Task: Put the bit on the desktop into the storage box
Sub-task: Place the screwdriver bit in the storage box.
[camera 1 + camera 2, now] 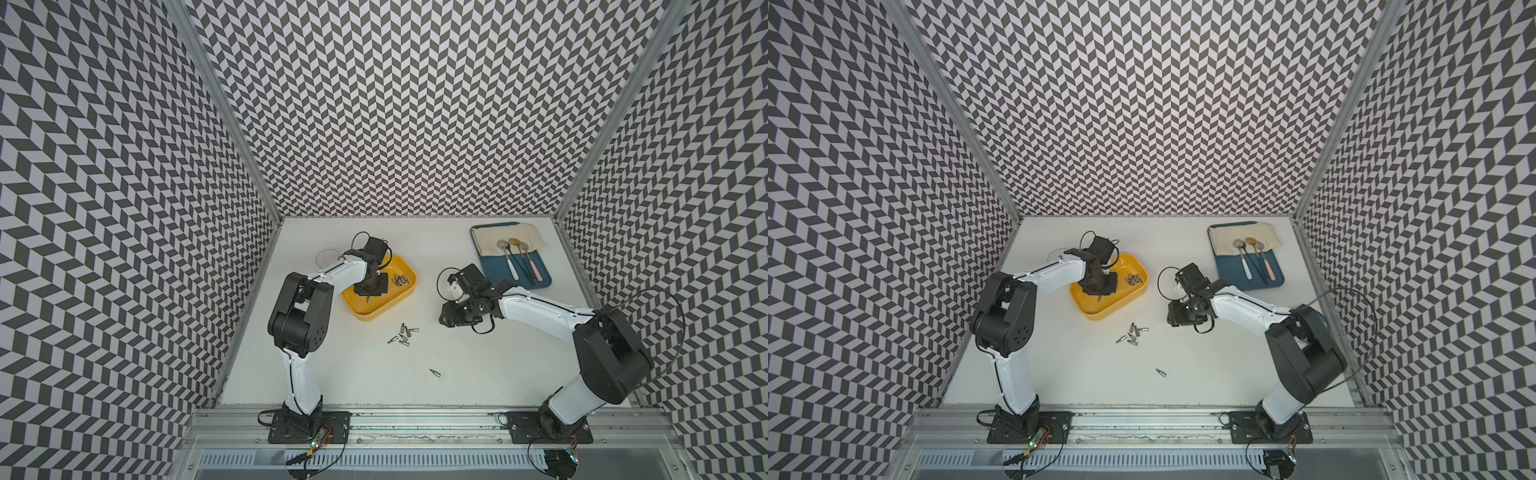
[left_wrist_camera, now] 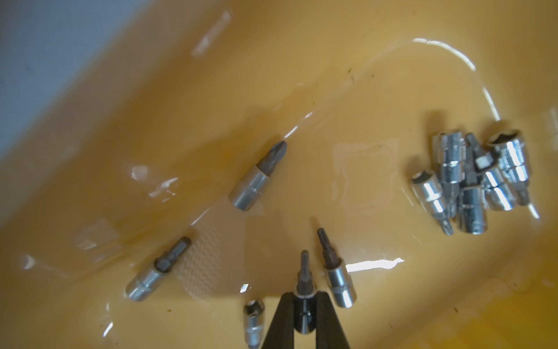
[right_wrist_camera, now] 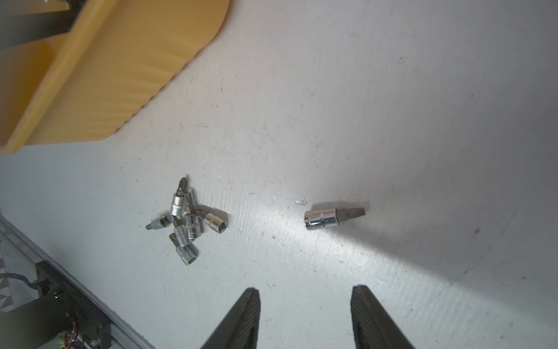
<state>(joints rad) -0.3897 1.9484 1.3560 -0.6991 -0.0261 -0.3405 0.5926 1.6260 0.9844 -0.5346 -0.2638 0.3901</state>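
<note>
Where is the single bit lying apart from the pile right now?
In a top view the lone bit lies on the desktop, closer to the front rail than the pile of bits and toward the right arm side, untouched.

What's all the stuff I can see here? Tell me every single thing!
storage box: one, yellow, on the white desktop.
boxed bits: a pile plus four loose, silver, inside the box.
desktop bits: a small pile, silver, in front of the box; lone bit nearer the front.
glass cup: one, clear, beside the box.
blue tray: one, far right.
cloth: one, cream, on the tray.
spoons: three, silver and gold, on cloth and tray.
left gripper: black, shut on held bit, over the box.
right gripper: black, open, above the desktop.
</note>
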